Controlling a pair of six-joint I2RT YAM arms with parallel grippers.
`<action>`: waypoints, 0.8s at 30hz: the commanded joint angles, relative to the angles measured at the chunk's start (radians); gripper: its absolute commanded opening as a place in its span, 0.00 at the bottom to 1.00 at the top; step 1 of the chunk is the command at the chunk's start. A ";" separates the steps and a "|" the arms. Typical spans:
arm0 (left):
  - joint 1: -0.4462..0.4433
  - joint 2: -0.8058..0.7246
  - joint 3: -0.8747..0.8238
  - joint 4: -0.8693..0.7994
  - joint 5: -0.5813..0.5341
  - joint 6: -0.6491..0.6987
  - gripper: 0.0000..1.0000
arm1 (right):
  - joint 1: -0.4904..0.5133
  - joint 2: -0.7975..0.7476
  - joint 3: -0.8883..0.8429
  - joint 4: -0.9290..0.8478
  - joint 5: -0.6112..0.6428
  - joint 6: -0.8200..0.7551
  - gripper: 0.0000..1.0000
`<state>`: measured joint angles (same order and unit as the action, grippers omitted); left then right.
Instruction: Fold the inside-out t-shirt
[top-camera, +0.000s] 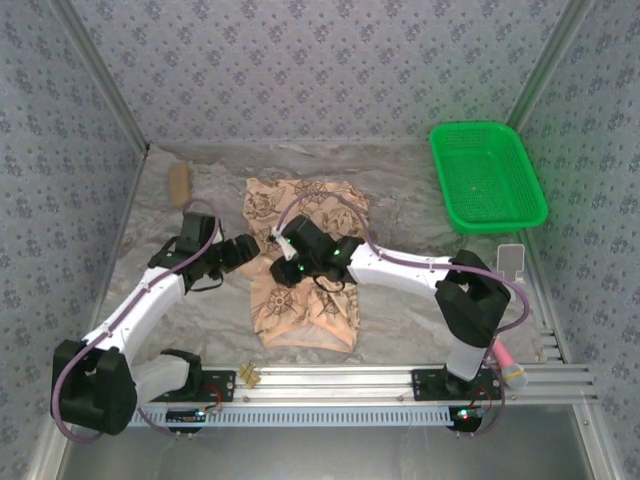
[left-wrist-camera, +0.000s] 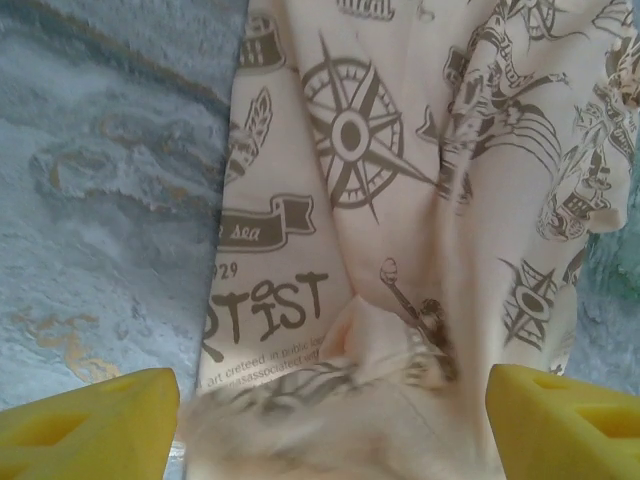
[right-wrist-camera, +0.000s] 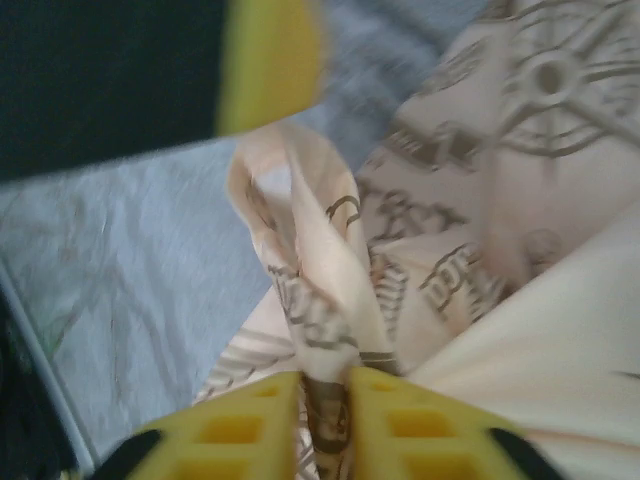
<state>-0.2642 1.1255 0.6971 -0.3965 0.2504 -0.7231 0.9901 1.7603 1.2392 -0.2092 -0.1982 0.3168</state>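
at the middle of the bench (top-camera: 400, 325), right claw (right-wrist-camera: 325, 395) clamped on a fold of the inside-out t-shirt (top-camera: 300, 300); left claw (left-wrist-camera: 330, 420) apart over the cloth. best: close left first, then lift evenly.

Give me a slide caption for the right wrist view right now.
Right pincer shut on a pinched fold of the compass-print t-shirt, over the grey table cover.
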 joint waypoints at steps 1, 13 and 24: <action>0.015 0.040 -0.051 0.066 0.092 -0.056 0.80 | 0.017 0.025 -0.024 -0.011 -0.133 -0.117 0.36; 0.016 0.072 -0.144 -0.030 0.032 -0.141 0.75 | -0.153 -0.095 -0.142 -0.140 0.089 -0.124 0.51; -0.014 -0.053 -0.295 0.070 0.091 -0.205 0.55 | -0.338 -0.023 -0.206 -0.106 0.212 0.028 0.60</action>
<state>-0.2596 1.0447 0.4141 -0.3866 0.3004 -0.8967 0.7025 1.6939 1.0306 -0.3161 -0.0345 0.2668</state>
